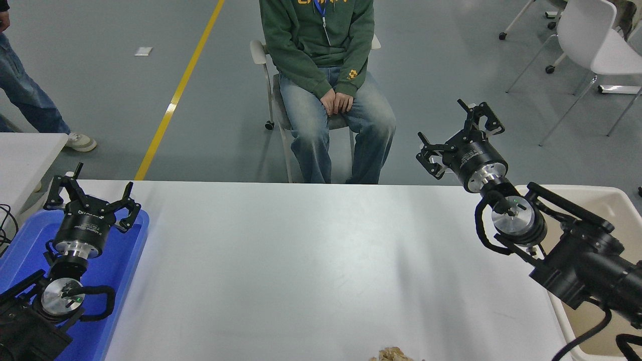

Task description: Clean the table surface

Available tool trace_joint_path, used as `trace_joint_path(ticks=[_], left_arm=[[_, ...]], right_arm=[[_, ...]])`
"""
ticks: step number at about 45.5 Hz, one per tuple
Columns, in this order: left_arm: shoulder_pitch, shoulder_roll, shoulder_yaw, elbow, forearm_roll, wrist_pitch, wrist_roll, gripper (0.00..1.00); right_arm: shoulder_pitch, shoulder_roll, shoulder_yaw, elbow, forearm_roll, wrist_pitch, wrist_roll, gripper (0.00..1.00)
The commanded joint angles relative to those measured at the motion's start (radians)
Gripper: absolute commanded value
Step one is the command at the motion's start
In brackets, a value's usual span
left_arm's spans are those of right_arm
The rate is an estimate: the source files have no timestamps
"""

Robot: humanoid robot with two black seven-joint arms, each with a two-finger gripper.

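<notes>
The table surface [301, 260] is a wide white matte top filling the lower half of the head view. A small crumpled tan scrap [393, 355] lies at its front edge, cut off by the picture's bottom. My right gripper [459, 135] hangs open and empty above the table's far right edge, fingers spread and pointing away from me. My left gripper [90, 195] is parked open at the lower left, over a blue tray [123, 265].
A beige bin [607, 210] stands off the table's right side, partly hidden by my right arm. A person in a green hoodie sits on a chair [261, 55] just beyond the far edge. A smaller white table corner [25, 155] is at far left.
</notes>
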Motion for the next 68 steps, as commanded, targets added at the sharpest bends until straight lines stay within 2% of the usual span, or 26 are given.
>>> trace_joint_path(ticks=[1, 13, 53, 68], left_arm=[[0.001, 0.000, 0.000, 0.000, 0.000, 0.000, 0.000, 1.00], [-0.001, 0.000, 0.000, 0.000, 0.000, 0.000, 0.000, 1.00], [0.001, 0.000, 0.000, 0.000, 0.000, 0.000, 0.000, 1.00], [-0.001, 0.000, 0.000, 0.000, 0.000, 0.000, 0.000, 1.00]], right_arm=[[-0.020, 0.023, 0.008, -0.086, 0.006, 0.013, 0.004, 0.99], [-0.033, 0.021, 0.010, -0.163, -0.121, 0.093, 0.004, 0.99], [-0.030, 0.021, 0.022, -0.171, -0.127, 0.125, 0.005, 0.99], [-0.071, 0.039, 0.057, -0.183, -0.126, 0.157, 0.005, 0.99]])
